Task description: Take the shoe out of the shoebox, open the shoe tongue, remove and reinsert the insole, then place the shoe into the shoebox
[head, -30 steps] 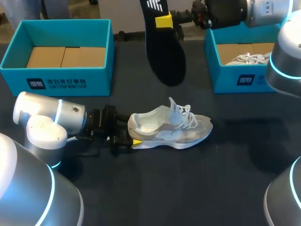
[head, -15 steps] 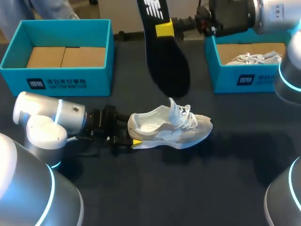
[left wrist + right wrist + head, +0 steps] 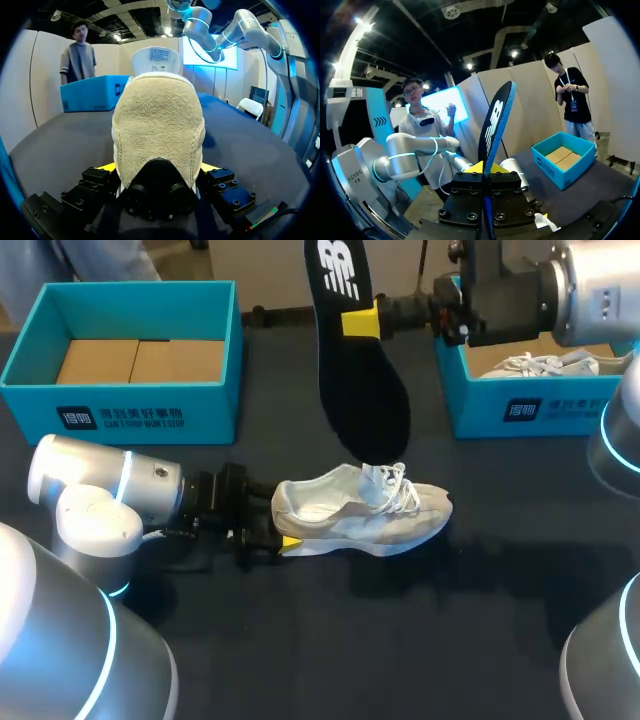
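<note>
Shoe out: grey-white mesh sneaker (image 3: 365,512) lies on dark tabletop (image 3: 420,640), heel clamped in our left jaws. Black foam insole (image 3: 362,390) removed, pinched in our right jaws, toe still short of the opening. Left: reinsert, box into teal cardboard shoebox (image 3: 215,405).

A white logo marked the insole (image 3: 362,370); the left shoebox (image 3: 200,410) and right shoebox (image 3: 570,412) bore small white print, unreadable.

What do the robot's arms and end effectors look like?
The left arm and right arm are rounded, silver-white, with glowing cyan rings at joints. The left end effector and right end effector are black bolted blocks, yellow-tipped.
</note>
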`<action>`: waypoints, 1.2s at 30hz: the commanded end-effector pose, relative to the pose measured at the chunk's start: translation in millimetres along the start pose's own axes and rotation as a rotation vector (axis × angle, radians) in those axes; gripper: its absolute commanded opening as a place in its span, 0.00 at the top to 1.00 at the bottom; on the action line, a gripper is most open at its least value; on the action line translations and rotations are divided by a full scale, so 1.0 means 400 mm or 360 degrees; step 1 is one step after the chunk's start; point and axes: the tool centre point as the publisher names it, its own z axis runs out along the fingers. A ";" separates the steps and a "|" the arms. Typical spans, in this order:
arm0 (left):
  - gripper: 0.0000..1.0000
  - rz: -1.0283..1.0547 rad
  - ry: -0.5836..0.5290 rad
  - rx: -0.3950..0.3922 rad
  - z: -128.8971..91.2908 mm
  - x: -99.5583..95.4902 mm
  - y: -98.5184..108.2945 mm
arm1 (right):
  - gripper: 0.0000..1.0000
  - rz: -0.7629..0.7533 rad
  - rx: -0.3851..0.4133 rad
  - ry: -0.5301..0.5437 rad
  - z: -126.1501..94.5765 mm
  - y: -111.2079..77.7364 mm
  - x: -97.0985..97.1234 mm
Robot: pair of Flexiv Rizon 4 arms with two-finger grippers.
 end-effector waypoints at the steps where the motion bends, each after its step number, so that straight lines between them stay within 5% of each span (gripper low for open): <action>1: 1.00 0.0000 -0.0002 0.0001 0.005 0.000 0.009 | 1.00 0.0003 0.0003 -0.0006 0.004 -0.001 0.001; 5: 1.00 0.0000 -0.0002 0.0001 0.005 0.000 0.009 | 1.00 0.0003 0.0003 -0.0006 0.004 -0.001 0.001; 13: 1.00 0.0000 -0.0002 0.0001 0.005 0.000 0.009 | 1.00 0.0193 -0.0072 0.0203 -0.022 -0.022 0.077; 21: 1.00 0.0000 -0.0002 0.0001 0.005 0.000 0.009 | 1.00 0.0556 -0.0076 0.0130 -0.018 -0.053 0.141; 36: 1.00 0.0000 -0.0002 0.0001 0.005 0.000 0.009 | 1.00 0.0657 -0.0043 0.0045 -0.032 -0.067 0.254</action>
